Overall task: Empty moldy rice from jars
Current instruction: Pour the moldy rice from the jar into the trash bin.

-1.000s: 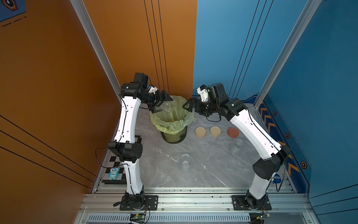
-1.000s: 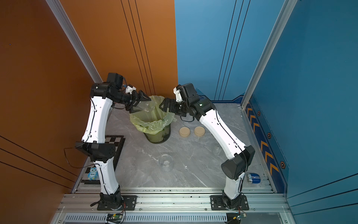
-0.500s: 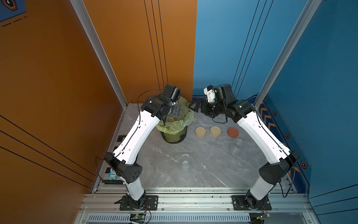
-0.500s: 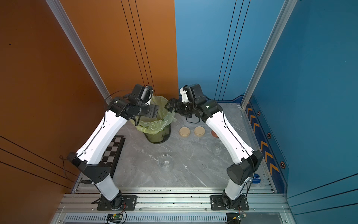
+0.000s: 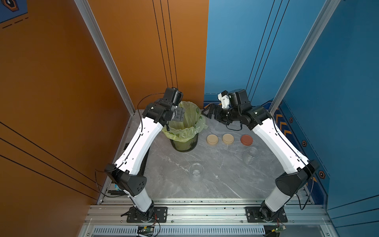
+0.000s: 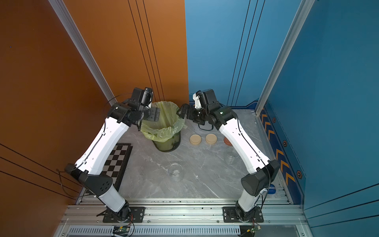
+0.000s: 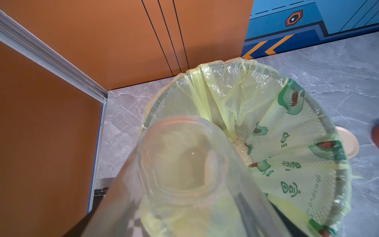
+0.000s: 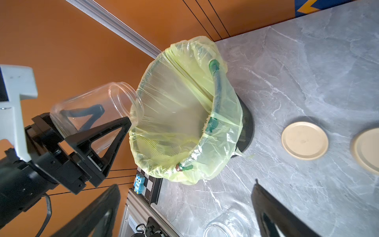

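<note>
A grey marbled tabletop (image 5: 215, 164) sits in a booth, with an orange wall (image 5: 61, 82) to the left and far side and a blue wall (image 5: 338, 82) to the right. The bin (image 5: 185, 144), lined with a green bag (image 5: 190, 121), stands far and left of centre.

My left gripper (image 8: 113, 115) is clamped across the body of a clear jar (image 8: 121, 96), holding it tipped with its mouth toward the bag at the bin's left rim. The jar looks empty bar a speck, and the moldy rice (image 7: 241, 149) lies in a pale heap at the bottom of the bag.

I judge the jar light now, rigid and slick-walled, so I trust a hold round the mid-body, below the neck. The left arm (image 5: 139, 141) reaches far forward, wrist pitched down toward the bag.

My right gripper (image 5: 208, 111) hangs spread wide and empty by the bin's right rim. A second jar (image 5: 196, 172) stands open and empty near the middle and a third jar (image 5: 250, 155) to the right, with three lids (image 5: 227, 139) lying in a row right of the bin.
</note>
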`<act>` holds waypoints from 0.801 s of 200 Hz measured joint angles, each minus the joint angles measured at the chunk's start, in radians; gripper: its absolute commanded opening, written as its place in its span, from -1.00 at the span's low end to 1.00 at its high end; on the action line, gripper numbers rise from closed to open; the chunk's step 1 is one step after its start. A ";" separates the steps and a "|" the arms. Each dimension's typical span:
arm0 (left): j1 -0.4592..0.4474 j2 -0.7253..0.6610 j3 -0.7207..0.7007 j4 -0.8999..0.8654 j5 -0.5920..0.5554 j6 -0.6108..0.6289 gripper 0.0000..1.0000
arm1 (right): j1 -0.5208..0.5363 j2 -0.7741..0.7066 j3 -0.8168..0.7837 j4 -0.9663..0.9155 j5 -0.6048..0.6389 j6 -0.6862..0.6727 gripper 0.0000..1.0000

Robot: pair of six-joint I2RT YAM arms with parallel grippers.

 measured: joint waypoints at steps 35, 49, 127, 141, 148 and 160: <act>0.154 0.131 0.228 -0.142 0.431 -0.136 -1.00 | -0.003 0.000 -0.001 0.000 0.000 0.000 1.00; 0.227 0.208 0.296 -0.167 0.625 -0.229 -1.00 | -0.003 0.000 -0.004 0.000 0.000 0.000 1.00; 0.275 0.314 0.379 -0.240 0.913 -0.392 -1.00 | -0.003 0.000 -0.017 0.000 0.004 0.000 1.00; 0.275 0.303 0.366 -0.241 0.919 -0.392 -1.00 | -0.003 0.000 -0.017 0.000 0.007 0.000 1.00; 0.275 0.298 0.361 -0.244 0.919 -0.390 -1.00 | -0.002 0.000 -0.017 0.000 0.007 0.000 1.00; 0.275 0.289 0.352 -0.245 0.916 -0.383 -1.00 | -0.002 0.000 -0.017 0.000 0.008 0.000 1.00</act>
